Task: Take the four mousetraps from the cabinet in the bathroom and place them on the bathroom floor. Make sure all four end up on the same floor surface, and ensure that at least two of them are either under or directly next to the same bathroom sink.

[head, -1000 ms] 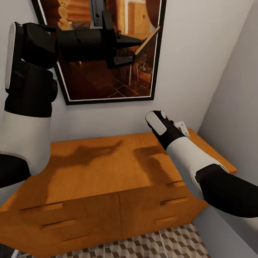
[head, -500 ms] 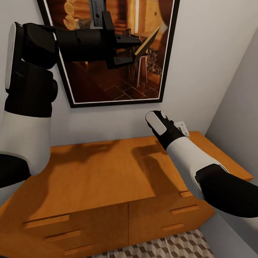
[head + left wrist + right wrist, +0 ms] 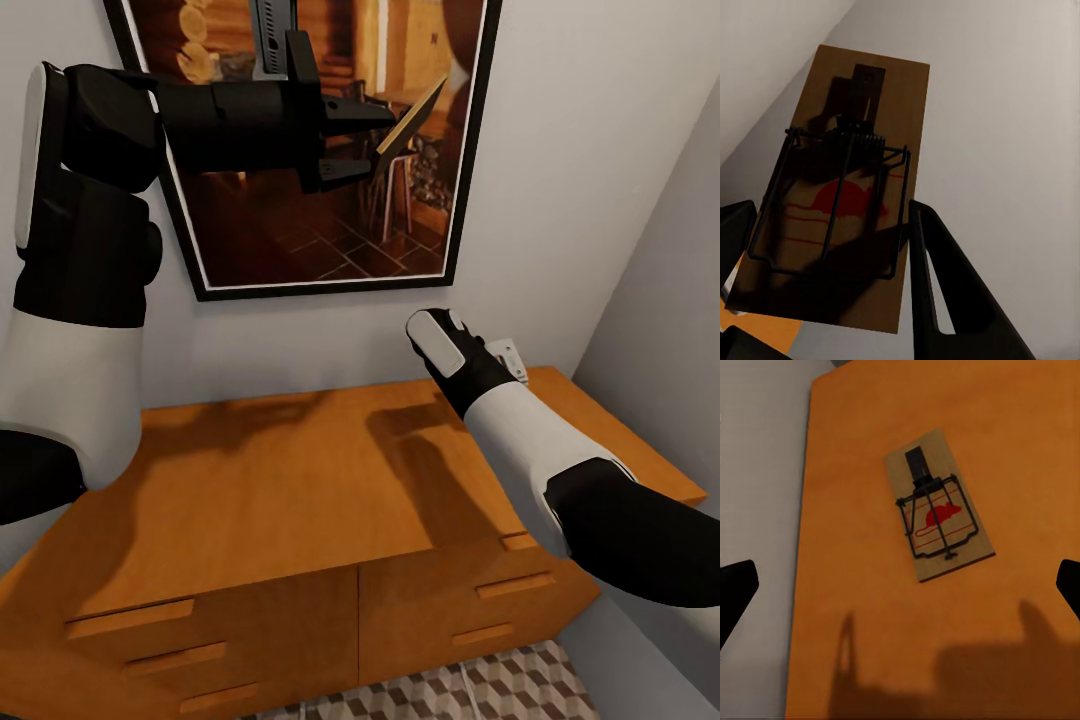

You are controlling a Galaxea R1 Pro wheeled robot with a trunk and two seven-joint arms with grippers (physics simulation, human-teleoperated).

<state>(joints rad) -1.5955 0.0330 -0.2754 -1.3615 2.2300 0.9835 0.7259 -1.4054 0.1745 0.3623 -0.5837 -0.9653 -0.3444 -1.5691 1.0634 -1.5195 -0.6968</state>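
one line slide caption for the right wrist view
Open right gripper hovering above a mousetrap lying flat on the cabinet top.

I see a large framed picture (image 3: 300,150) hanging on the pale grey wall (image 3: 560,180) ahead of me, its black frame and thin white inner border around a warm brown interior scene with log walls and a tiled floor. A 2nd grey wall (image 3: 670,330) closes the corner on my right. Soft shadows fall across the corner.
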